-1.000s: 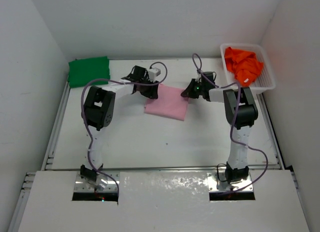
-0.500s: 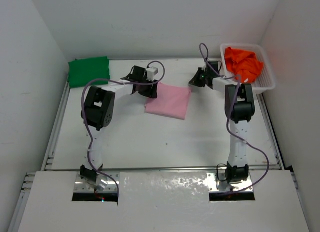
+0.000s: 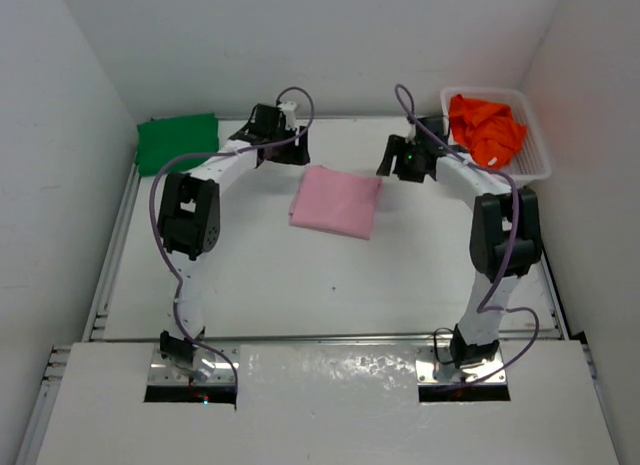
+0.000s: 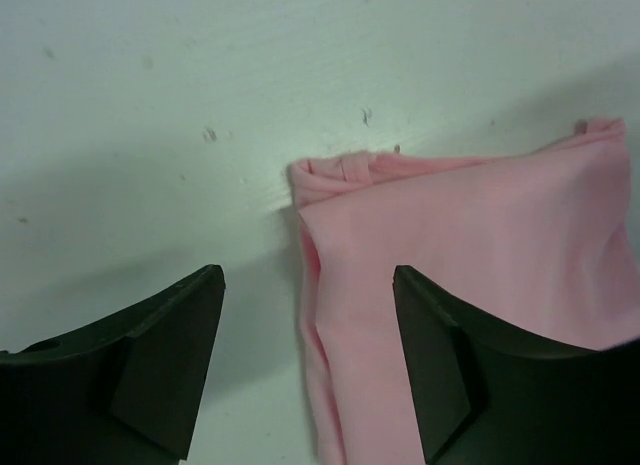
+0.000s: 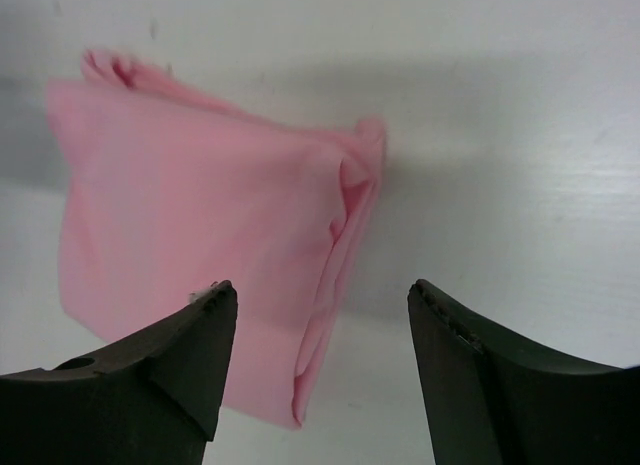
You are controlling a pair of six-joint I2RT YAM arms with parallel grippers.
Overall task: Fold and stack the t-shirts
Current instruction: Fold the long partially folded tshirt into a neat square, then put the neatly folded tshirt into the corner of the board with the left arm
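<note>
Pink t-shirt [image 3: 336,202]: folded into a flat rectangle, lying mid-worktop, gripped by neither arm.
Green t-shirt [image 3: 178,142]: folded, at the worktop's 10 o'clock corner, well apart from the pink one.
Orange t-shirt [image 3: 486,128]: crumpled in the white basket [image 3: 538,163] at 2 o'clock.
Left gripper [image 4: 303,280]: jaws spread and empty, poised by the pink t-shirt's 11 o'clock corner.
Right gripper [image 5: 322,290]: jaws spread, nothing held, by the same shirt's 1 o'clock corner.
Worktop [image 3: 300,275]: white, with white walls on three sides.
</note>
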